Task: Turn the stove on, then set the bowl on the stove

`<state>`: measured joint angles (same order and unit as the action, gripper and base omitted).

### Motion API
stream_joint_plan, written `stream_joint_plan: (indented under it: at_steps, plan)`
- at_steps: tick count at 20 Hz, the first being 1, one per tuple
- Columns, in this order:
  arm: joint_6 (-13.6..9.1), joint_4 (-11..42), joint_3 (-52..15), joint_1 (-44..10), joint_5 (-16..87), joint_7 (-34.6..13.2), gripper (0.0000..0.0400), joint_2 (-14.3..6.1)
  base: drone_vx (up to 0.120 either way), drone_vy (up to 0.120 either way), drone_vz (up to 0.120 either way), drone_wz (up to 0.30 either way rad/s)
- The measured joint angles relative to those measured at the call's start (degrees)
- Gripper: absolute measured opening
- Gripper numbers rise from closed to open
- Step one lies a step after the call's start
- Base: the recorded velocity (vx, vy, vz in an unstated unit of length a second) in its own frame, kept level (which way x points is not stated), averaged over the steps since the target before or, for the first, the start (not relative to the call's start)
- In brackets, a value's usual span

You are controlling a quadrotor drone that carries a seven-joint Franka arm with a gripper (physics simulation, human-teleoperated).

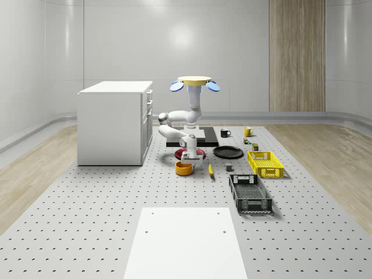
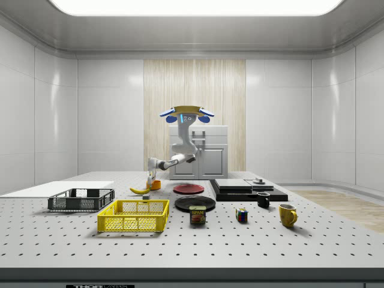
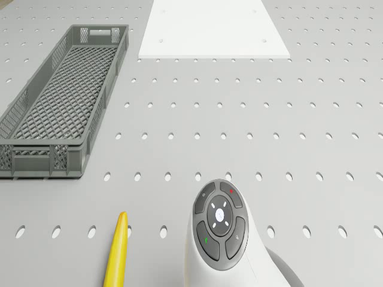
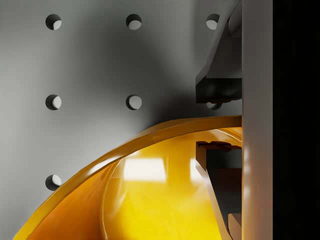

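White panelled walls (image 1: 116, 40), one wood-slat panel (image 1: 296, 55), wooden floor (image 1: 35, 174), white cabinet (image 1: 113, 125), perforated grey table (image 1: 87, 232), bright ceiling light (image 2: 192, 6).

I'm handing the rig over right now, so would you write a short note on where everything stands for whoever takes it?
Hand: down at the orange bowl, one finger outside the rim, one inside. Whether it has clamped, I cannot tell.
Drone: hovering over the red plate, arm reaching down to the bowl.
Bowl: on the perforated table, in front of the red plate, beside the yellow banana, not on the stove.
Done: I cannot see whether the stove is on.
Left: check the stove, lift the bowl, set it on the stove.
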<state>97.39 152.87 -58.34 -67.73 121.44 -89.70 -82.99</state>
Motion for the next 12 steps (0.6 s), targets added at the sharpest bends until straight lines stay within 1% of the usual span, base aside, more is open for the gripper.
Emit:
stream_joint_plan:
  at_steps: [2,6,12]
  plan:
    - [-0.6,0.6,-0.9,0.3,-0.8,0.0,0.0105,-0.1,0.0,0.0,0.02,0.0]
    - [-1.9,2.0,-3.1,1.0,-2.8,0.0,0.0102,-0.3,0.0,0.0,0.12,0.0]
    - [-2.8,2.9,-4.9,1.4,-4.4,-0.1,0.01,-0.5,-0.12,0.12,0.12,0.0]
